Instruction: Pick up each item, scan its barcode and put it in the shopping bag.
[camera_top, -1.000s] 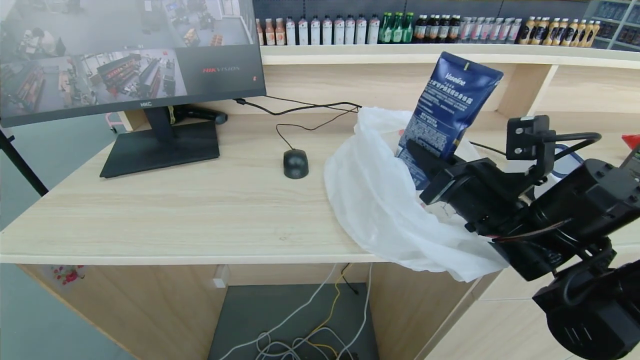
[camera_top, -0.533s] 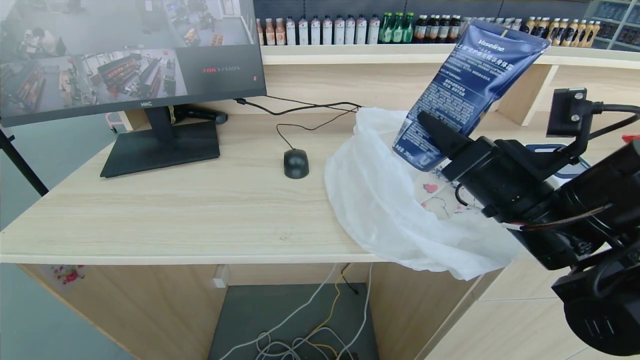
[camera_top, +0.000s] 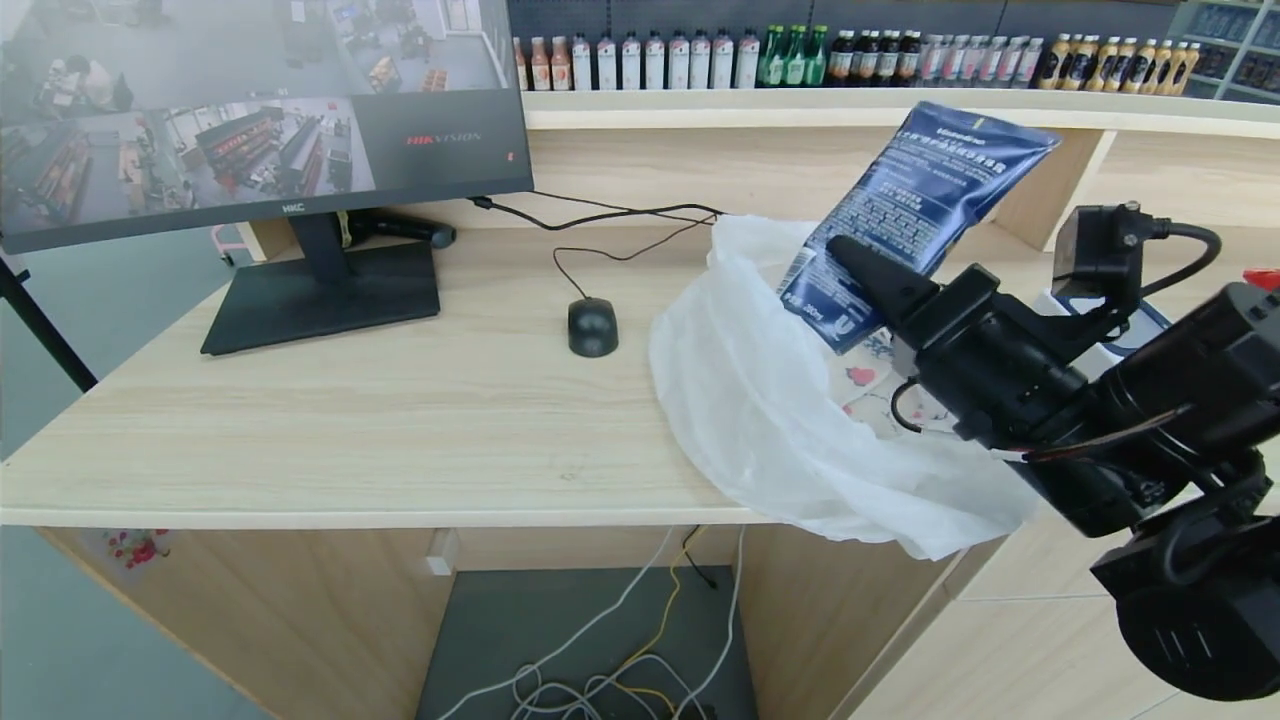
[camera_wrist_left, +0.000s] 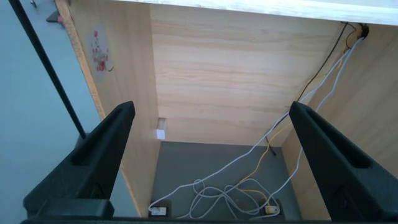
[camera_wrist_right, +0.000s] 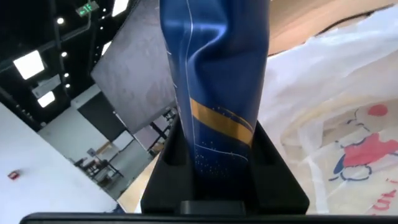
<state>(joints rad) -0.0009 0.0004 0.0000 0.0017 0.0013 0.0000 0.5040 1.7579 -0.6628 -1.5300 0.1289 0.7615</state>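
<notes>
The blue pouch (camera_top: 915, 215) is held tilted in the air above the shopping bag (camera_top: 760, 420), clamped at its lower end between the fingers of the right gripper (camera_top: 852, 282). The bag is slumped at the right end of the tabletop (camera_top: 400, 420), its lower folds draped over the front edge. The left gripper (camera_wrist_left: 211, 112) is held below that front edge, fingers apart, nothing between them. The bagging step is judged to be in hand; whether the barcode is already scanned cannot be told. Next, the pouch should be lowered into the bag's mouth, which probably lies just beneath, and released.
</notes>
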